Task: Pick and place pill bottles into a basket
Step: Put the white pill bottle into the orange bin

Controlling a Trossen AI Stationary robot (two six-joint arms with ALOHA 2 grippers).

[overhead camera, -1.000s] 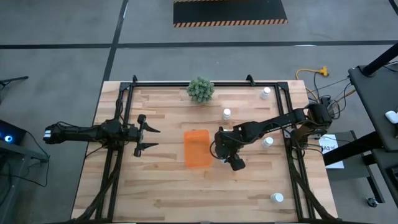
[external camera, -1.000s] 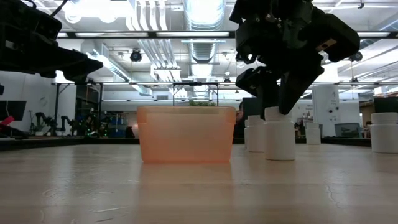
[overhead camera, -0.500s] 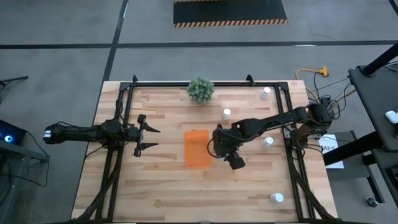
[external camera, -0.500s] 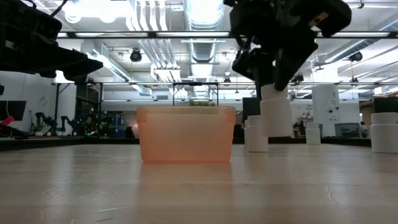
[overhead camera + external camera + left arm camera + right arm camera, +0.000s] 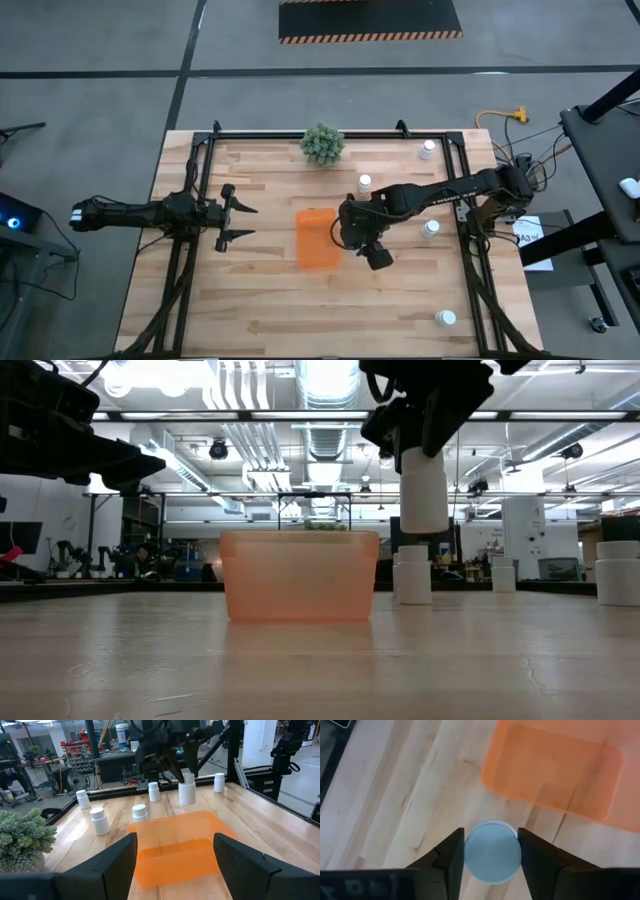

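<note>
My right gripper point(image 5: 352, 232) is shut on a white pill bottle point(image 5: 423, 488) just right of the orange basket point(image 5: 318, 238). In the low view the bottle's bottom is about level with the basket's rim point(image 5: 300, 536). In the high view the gripper hides the bottle. Five other white bottles stand upright on the table: at the far middle point(image 5: 365, 183), at the far right corner point(image 5: 428, 150), at the right, near the front right, and near the basket's right side under my right arm. My left gripper point(image 5: 243, 222) is open and empty, left of the basket. My right gripper pinches the bottle between its two fingers point(image 5: 451, 856), which stand on opposite sides of the round cap point(image 5: 492, 851). The fingers come from above, pointing down. The bottle hangs upright below them point(image 5: 423, 500), lifted clear of the table.
A green bushy plant point(image 5: 322, 143) stands at the table's far edge behind the basket. A black frame point(image 5: 205, 160) runs along the far, left and right sides. Bare wood point(image 5: 300, 310) lies in front of the basket.
My right gripper has risen and gone a little toward the basket, keeping hold of the bottle. The bottle stood on the table a second ago and is now lifted clear and upright, about level with the basket's rim.
</note>
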